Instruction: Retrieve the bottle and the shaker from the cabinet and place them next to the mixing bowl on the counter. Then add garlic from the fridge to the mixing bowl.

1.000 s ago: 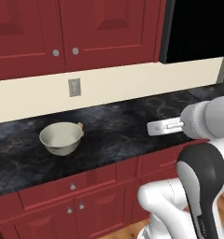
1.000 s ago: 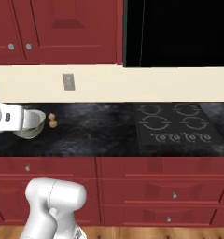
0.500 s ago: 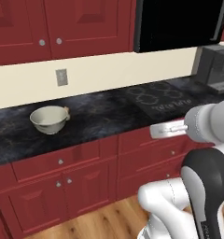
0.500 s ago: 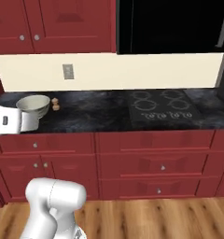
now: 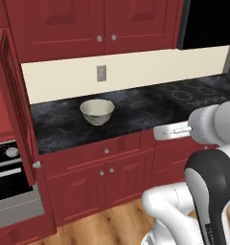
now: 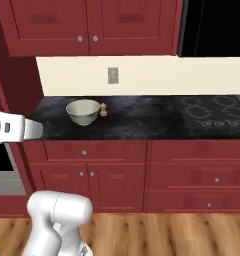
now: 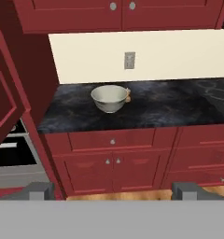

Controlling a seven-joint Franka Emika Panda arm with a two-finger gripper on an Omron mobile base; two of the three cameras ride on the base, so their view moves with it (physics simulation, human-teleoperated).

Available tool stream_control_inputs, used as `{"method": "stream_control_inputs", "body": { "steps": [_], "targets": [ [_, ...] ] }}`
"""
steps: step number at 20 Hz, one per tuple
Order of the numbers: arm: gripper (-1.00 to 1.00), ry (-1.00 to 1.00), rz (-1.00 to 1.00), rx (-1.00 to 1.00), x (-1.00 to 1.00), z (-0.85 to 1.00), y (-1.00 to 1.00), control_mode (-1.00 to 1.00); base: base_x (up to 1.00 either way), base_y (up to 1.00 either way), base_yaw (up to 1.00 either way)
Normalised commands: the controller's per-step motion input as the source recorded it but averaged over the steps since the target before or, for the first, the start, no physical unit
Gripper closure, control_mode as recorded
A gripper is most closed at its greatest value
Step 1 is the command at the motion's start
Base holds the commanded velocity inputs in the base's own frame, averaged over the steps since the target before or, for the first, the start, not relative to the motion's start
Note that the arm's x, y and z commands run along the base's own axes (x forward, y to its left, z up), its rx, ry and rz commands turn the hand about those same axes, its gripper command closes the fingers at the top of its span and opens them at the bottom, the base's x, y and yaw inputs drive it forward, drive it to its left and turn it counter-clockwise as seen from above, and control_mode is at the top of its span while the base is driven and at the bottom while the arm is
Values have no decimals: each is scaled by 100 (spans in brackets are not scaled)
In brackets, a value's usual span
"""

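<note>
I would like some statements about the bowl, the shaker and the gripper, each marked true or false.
1. The mixing bowl stands on the counter. True.
2. The shaker lies inside the bowl. False: it stands upright on the counter beside it.
3. The gripper holds the shaker. False: it is open, holds nothing and is well away from the counter.
4. A wall outlet is above the counter. True.

Pretty flat, even rendered light, no glare or harsh shadows; everything's slightly soft and low-res, especially far details.
</note>
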Motion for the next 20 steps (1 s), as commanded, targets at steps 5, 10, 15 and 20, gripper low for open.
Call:
{"method": "stream_control_inputs", "body": {
  "steps": [5, 10, 15, 20],
  "targets": [
    [-100, 0, 0, 0, 0, 0, 0, 100, -3, 85, 12],
    [-100, 0, 0, 0, 0, 0, 0, 100, 0, 100, -2],
    [-100, 0, 0, 0, 0, 0, 0, 100, 6, 100, -5],
    [-100, 0, 0, 0, 0, 0, 0, 100, 77, 73, -11]
  ]
}}
